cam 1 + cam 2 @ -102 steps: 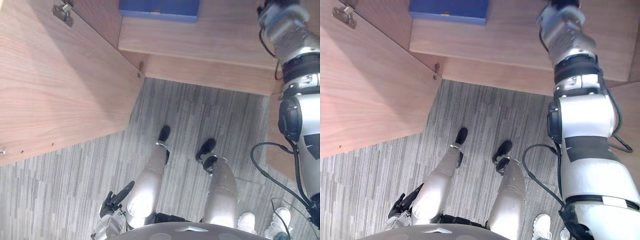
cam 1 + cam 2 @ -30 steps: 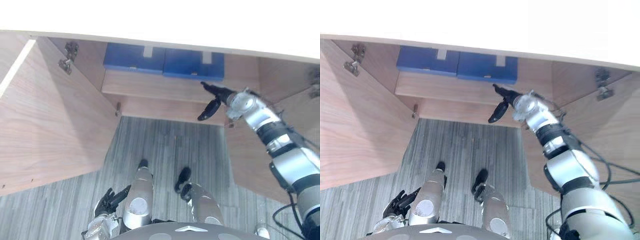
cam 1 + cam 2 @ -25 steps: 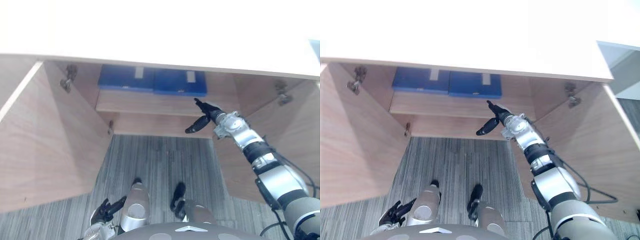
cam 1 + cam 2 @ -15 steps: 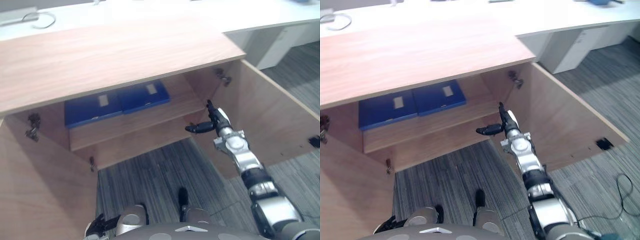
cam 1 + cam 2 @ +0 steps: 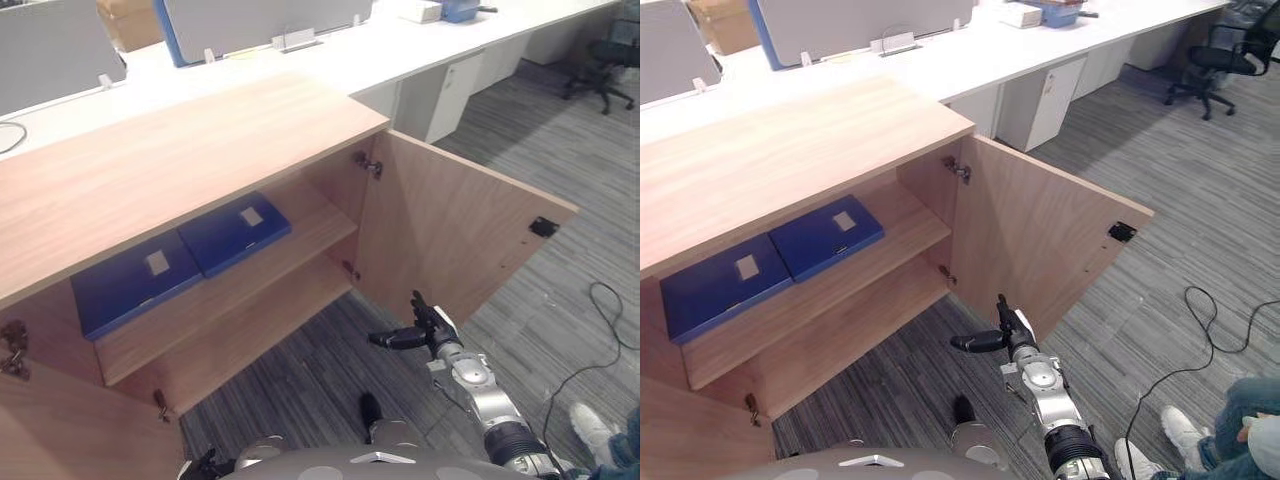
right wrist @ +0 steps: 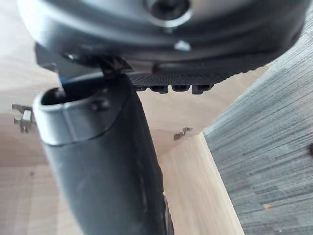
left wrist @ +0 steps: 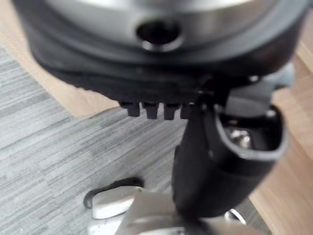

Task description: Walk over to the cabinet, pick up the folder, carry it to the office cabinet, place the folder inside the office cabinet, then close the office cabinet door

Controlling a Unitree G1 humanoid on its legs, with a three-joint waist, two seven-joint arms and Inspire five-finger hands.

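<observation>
Well inside the cabinet (image 5: 790, 150), two blue folders lie flat and side by side on the upper shelf (image 5: 912, 232): the right folder (image 5: 827, 237) and the left folder (image 5: 712, 284), each with a pale label on its cover. They look to be touching along one edge. Neither hand holds either of them. The lower shelf (image 5: 845, 340) beneath is bare wood.

Both doors stand open. The right door (image 5: 1040, 230) swings out over the grey carpet (image 5: 1120, 330), and the left door (image 5: 60, 430) shows at the near left.

The right hand (image 5: 1006, 335) hangs above the carpet just in front of the right door's lower edge, well apart from the folders; its fingers are straight, the thumb spread to the side, grasping nothing. The left hand (image 7: 200, 161) is low by the robot's side over the carpet, fingers relaxed and empty.

Behind the cabinet runs a white desk (image 5: 970, 50), with a black chair (image 5: 1220, 55) at the far right. A person's legs (image 5: 1240, 410) and pale shoes show at the near right.
</observation>
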